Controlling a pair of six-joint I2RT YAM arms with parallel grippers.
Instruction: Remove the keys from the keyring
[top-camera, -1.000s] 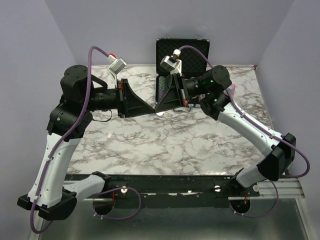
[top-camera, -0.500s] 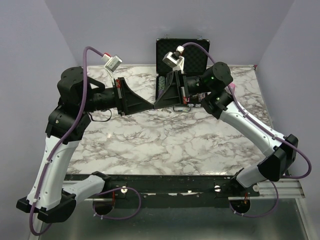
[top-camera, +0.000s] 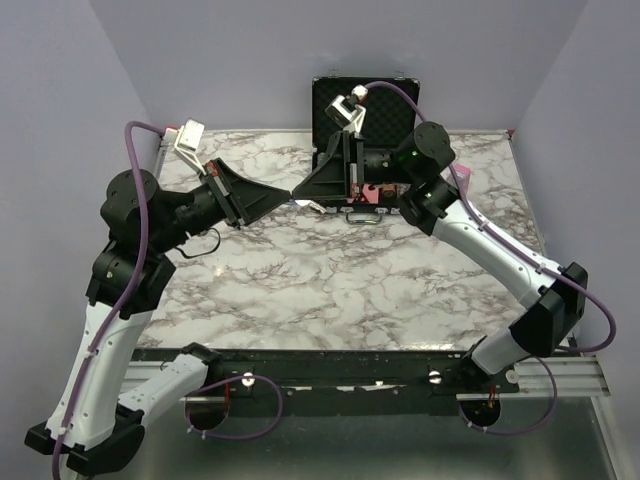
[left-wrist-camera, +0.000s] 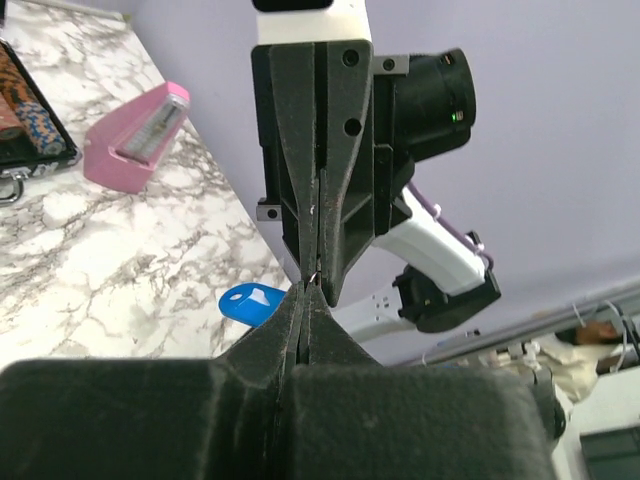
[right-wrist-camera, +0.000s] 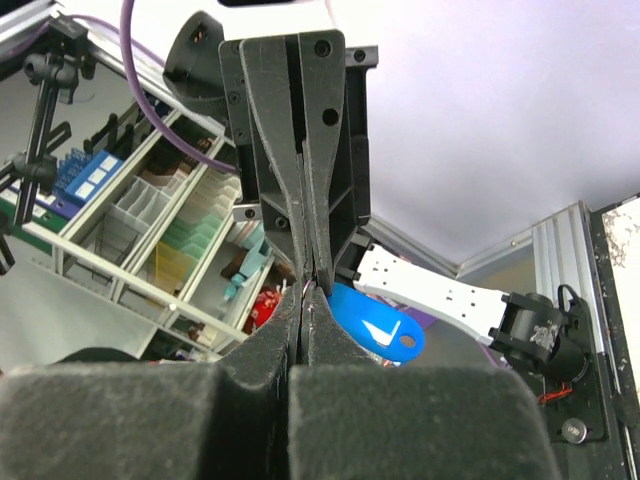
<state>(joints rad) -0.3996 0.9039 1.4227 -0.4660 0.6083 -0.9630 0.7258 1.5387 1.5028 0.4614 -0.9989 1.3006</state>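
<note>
My left gripper (top-camera: 288, 192) and right gripper (top-camera: 300, 191) meet tip to tip in the air above the back of the marble table (top-camera: 330, 280). Both are shut. In the left wrist view my own tips (left-wrist-camera: 308, 290) touch the right gripper's (left-wrist-camera: 318, 262) closed fingers, with a thin silver glint of the keyring (left-wrist-camera: 313, 278) pinched between them. The blue oval key (left-wrist-camera: 250, 303) sticks out sideways just beside the tips. In the right wrist view the same key (right-wrist-camera: 375, 325) juts right of my closed tips (right-wrist-camera: 310, 296). Most of the ring is hidden by the fingers.
A black case (top-camera: 385, 112) stands open at the table's back edge, behind the right gripper; its corner (left-wrist-camera: 30, 130) shows in the left wrist view. A pink wedge-shaped object (left-wrist-camera: 135, 150) lies near the right back edge (top-camera: 463, 176).
The left gripper closed its jaws at the meeting point. Both arms moved toward the back of the table, staying tip to tip; the left arm swung back to the left.
</note>
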